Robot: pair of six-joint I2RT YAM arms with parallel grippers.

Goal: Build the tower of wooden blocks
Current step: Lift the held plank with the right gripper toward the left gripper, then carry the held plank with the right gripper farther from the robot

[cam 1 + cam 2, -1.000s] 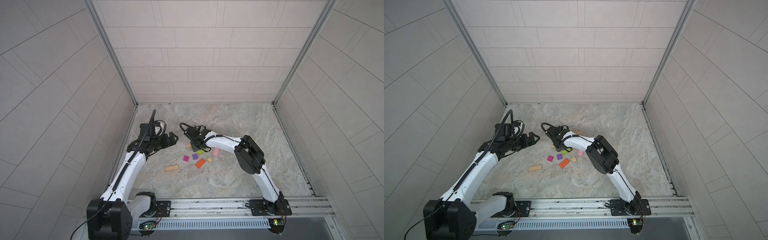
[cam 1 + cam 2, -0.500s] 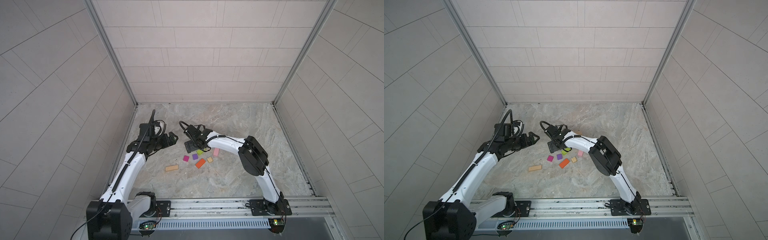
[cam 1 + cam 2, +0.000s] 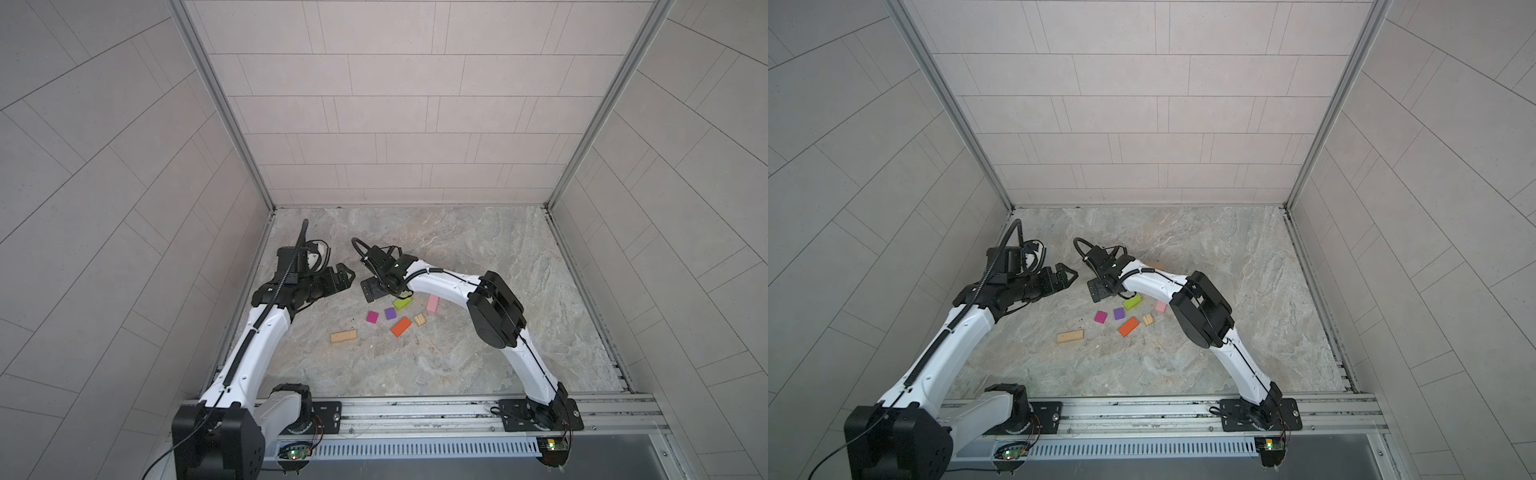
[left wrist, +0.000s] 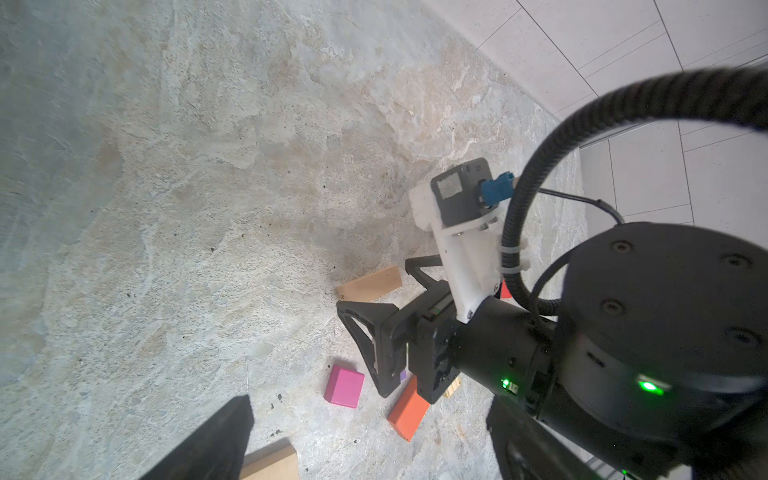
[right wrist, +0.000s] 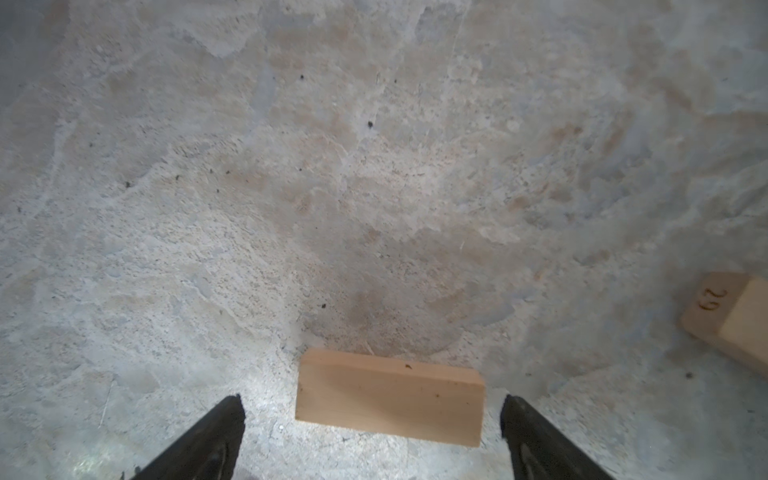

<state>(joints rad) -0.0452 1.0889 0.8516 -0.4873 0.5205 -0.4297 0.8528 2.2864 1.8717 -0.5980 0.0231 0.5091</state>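
Tan and flat on the stone floor [image 5: 374, 166], a bar [image 5: 390, 397] lies between the fingers [image 5: 208, 440] of the right gripper [image 5: 371, 401]. A strip of floor shows on either side of it, so the jaws stand apart and grip nothing. In both top views this bar is hidden under the gripper's black body. Off to one side a marked bar [image 5: 731, 320] is cut by the frame's edge, its scrawl readable as 29.

Behind the right gripper the green block [image 3: 402, 303] is partly covered by the right arm [image 3: 440, 282], and the pink block [image 3: 432, 304] sits just beside that arm. A red sliver [image 4: 505, 291] peeps from behind the wrist mount [image 4: 465, 257], its shape hidden.

On the rail [image 3: 415, 409] side of the right gripper lie the magenta cube [image 3: 372, 317], purple cube [image 3: 390, 313], orange block [image 3: 401, 326] and ridged piece [image 3: 419, 320]. They are near one another, each flat on the floor, none stacked. The lone bar [image 3: 343, 336] lies further that way and is cropped in the left wrist view.

The left gripper [image 3: 348, 275] hangs near the right one without touching, jaws wide and holding nothing. Its second finger is hard to pick out against the dark right arm. The side wall [image 3: 249, 249] is close behind the left arm. Ahead of the right fingertips, and beyond both grippers to the back wall [image 3: 395, 166], bare floor lies open
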